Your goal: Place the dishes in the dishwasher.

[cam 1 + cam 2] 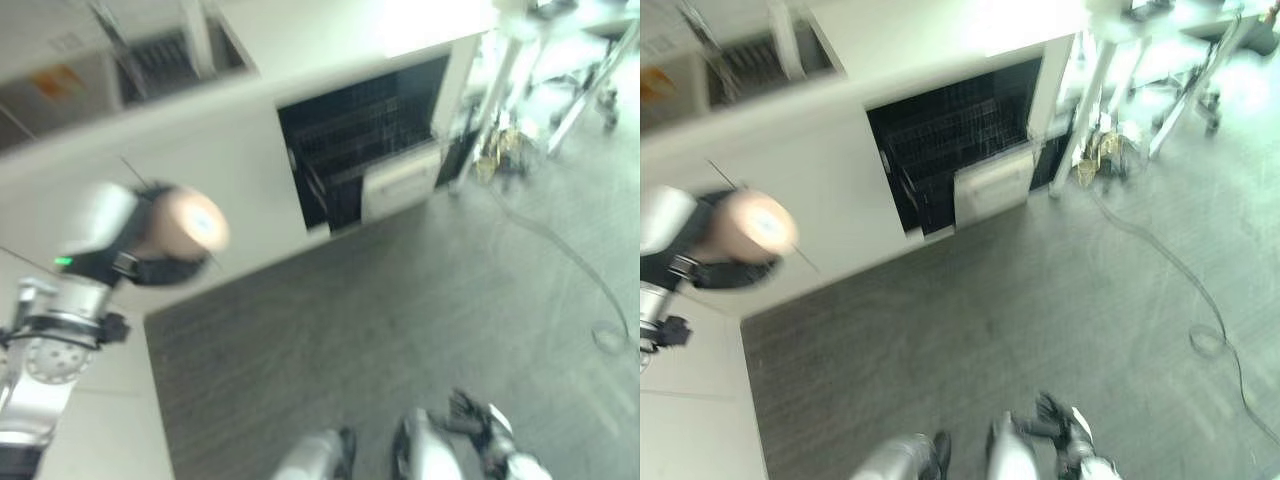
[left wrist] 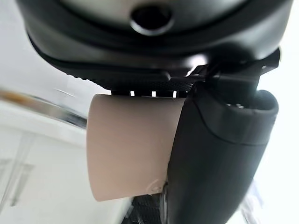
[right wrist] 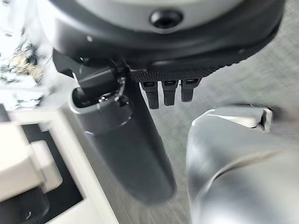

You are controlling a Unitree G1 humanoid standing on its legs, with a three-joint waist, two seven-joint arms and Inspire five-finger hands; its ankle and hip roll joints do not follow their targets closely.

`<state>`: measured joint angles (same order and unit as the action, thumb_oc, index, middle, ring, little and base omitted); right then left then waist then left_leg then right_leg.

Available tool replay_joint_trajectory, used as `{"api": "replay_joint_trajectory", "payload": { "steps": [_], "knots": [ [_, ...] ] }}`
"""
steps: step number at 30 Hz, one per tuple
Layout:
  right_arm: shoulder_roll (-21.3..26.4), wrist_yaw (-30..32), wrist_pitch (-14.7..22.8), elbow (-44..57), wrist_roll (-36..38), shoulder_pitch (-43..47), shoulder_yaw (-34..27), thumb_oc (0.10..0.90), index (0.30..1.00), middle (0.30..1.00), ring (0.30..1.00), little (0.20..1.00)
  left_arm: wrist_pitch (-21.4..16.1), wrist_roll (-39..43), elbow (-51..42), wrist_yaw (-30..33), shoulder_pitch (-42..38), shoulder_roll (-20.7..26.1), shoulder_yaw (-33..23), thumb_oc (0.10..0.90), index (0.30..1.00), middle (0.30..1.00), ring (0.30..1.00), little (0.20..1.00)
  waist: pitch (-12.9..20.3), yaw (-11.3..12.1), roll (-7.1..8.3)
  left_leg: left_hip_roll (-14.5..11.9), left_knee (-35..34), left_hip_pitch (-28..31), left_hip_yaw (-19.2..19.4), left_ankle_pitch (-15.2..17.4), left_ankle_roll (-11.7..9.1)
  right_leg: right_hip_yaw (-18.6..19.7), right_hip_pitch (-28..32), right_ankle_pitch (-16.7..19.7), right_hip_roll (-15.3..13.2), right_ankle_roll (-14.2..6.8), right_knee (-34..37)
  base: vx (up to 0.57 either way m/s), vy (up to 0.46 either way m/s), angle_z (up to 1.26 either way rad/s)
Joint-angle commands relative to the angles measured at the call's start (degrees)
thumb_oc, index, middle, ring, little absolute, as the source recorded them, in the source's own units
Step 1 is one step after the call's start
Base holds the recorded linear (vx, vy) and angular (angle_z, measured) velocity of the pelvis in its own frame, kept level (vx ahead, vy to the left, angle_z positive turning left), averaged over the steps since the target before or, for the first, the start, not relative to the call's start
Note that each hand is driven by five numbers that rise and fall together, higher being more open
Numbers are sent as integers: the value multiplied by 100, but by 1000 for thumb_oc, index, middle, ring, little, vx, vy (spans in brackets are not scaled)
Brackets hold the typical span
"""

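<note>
Cup point(image 2: 131, 149), beige, clamped in left hand point(image 1: 150, 262) above counter edge; dishwasher point(image 1: 365, 140) stands open, well apart. Loading not yet done. Right hand point(image 3: 140, 140) low, fingers relaxed, empty.

A beige cup point(image 2: 133, 147) lies sideways in the left hand's point(image 1: 125, 262) grip, dishwasher point(image 1: 365, 140) open.

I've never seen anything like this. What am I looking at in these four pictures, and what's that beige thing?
It's a walking robot with two arms. Two pictures come from cameras in its head, looking down; the other two sit on its wrists. The left hand is curled round a beige cup, held up near a white counter. Ahead, the dishwasher stands open, dark racks showing. The right hand hangs low over the grey carpet, holding nothing, fingers relaxed.
</note>
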<state>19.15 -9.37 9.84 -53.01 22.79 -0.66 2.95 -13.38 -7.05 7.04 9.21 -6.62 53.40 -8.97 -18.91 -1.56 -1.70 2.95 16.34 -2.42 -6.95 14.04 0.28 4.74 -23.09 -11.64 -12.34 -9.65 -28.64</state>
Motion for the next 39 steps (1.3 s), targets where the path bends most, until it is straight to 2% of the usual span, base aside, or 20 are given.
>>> {"api": "replay_joint_trajectory", "payload": {
  "steps": [1,3,5,7,8,9,11,12,13,14,15,16,20,24,31,33,34,36,37,39],
  "knots": [
    [244,41,400,298,-173,300,27,800,900,900,900,900,-554,289,-1013,338,157,1179,-539,400,300,300,300,300,448,142,-52,-222,85,753,58,555,50,-206,561,1572,-304,-352,1145,404,-478,-2],
    [265,-77,277,298,-386,459,217,800,900,900,900,900,-240,334,-1192,377,377,1136,-740,400,300,300,300,300,498,292,9,-633,85,927,214,488,-80,-637,694,1436,-432,-394,1145,525,-626,29],
    [250,104,110,467,-365,482,368,800,900,900,900,900,-191,262,-1383,313,568,935,-857,400,300,300,300,300,501,361,5,-1062,85,1064,319,190,-195,-984,840,1408,-323,-306,1145,394,-538,46],
    [333,144,285,448,-165,460,458,800,900,900,900,900,-96,40,-1709,268,670,672,-889,400,300,300,300,300,493,368,-55,-1425,85,852,540,-834,-352,-1360,1103,1045,-104,-10,1145,247,-525,95],
    [364,238,519,383,-150,395,422,800,900,900,900,900,-230,10,-1799,190,529,578,-794,400,300,300,300,300,464,283,-89,-1670,85,495,1166,-1320,-400,-1749,1360,789,-35,225,1145,126,-471,142],
    [394,319,605,354,-81,362,367,800,900,900,900,900,-286,52,-1782,203,402,574,-697,400,300,300,300,300,423,266,-137,-1619,85,273,1306,-1373,-420,-1909,1493,686,8,296,1145,109,-371,197],
    [438,329,636,279,-101,333,275,800,900,900,900,900,-189,65,-1837,191,341,540,-647,400,300,300,300,300,388,334,-226,-1035,85,-23,1205,-875,-309,-1977,1616,639,94,245,1145,117,-81,142],
    [433,398,632,244,-36,276,168,800,900,900,900,900,-260,-7,-1915,110,281,461,-558,400,300,300,300,300,418,247,-298,-1045,85,-160,1678,-644,-319,-2204,1702,525,91,200,1145,88,5,31],
    [460,426,621,262,37,245,112,800,900,900,900,900,-289,-79,-1957,138,257,416,-477,400,300,300,300,300,417,205,-329,-1145,85,-157,1796,-673,-372,-2295,1748,488,78,202,1145,-43,36,37],
    [497,415,621,289,102,198,43,800,900,900,900,900,-255,-147,-2005,255,235,378,-357,400,300,300,300,300,395,193,-376,-1154,85,-263,1703,-921,-431,-2358,1728,556,86,280,1145,-112,90,53],
    [519,342,705,168,144,222,26,800,900,900,900,900,-173,-132,-2107,323,330,382,-397,400,300,300,300,300,426,282,-377,-877,85,-348,1444,-716,-361,-2229,1661,544,93,237,1145,-135,102,39],
    [464,362,714,105,242,235,-35,800,900,900,900,900,-190,-228,-2163,332,363,282,-395,400,300,300,300,300,475,280,-389,-900,85,-395,1594,-617,-359,-2325,1620,536,39,184,1145,-72,123,-28],
    [347,194,798,-153,58,207,-142,800,900,900,900,900,-178,-383,-2230,511,505,178,-403,400,300,300,300,300,560,316,-395,-872,85,-435,1610,-519,-396,-2315,1540,558,-65,103,1145,-52,78,-46],
    [199,190,716,-393,-108,186,-79,800,900,900,900,900,-221,-178,-2106,493,453,344,-586,400,300,300,300,300,672,407,-323,-838,85,-471,1625,-443,-383,-2304,1509,582,-127,0,1145,-51,34,-24],
    [137,268,696,-439,-223,177,-45,800,900,900,900,900,-202,2,-2033,321,352,466,-697,400,300,300,300,300,754,514,-250,-842,85,-386,1670,-398,-299,-2362,1696,497,-68,24,1145,10,12,10],
    [142,158,703,-160,-342,154,13,800,900,900,900,900,-236,-146,-2053,333,352,437,-730,400,300,300,300,300,741,568,-299,-898,85,-336,1653,-456,-194,-2537,1974,474,82,105,1145,49,7,-9],
    [123,128,701,16,-374,125,53,800,900,900,900,900,-239,-198,-2047,343,291,457,-715,400,300,300,300,300,698,539,-371,-930,85,-319,1512,-484,-125,-2470,2079,616,161,96,1145,43,-68,-28],
    [111,85,777,240,-330,91,157,800,900,900,900,900,-286,-239,-1853,483,-69,557,-393,400,300,300,300,300,494,358,-368,-804,85,-294,1045,-526,69,-1697,1536,831,-93,61,28,65,-241,6],
    [113,23,826,238,-164,73,159,800,900,900,900,900,-353,-203,-1763,498,-219,571,-287,400,300,300,300,300,449,312,-330,-787,85,-266,909,-529,65,-1506,1516,891,-256,95,208,142,-592,78],
    [52,-148,830,279,12,109,115,800,900,900,900,900,-319,-274,-1734,634,-427,574,-112,400,300,300,300,300,436,256,-220,-856,85,-232,621,-459,-112,-1118,1630,1162,-591,-60,1145,123,-815,90]
  ]
}}
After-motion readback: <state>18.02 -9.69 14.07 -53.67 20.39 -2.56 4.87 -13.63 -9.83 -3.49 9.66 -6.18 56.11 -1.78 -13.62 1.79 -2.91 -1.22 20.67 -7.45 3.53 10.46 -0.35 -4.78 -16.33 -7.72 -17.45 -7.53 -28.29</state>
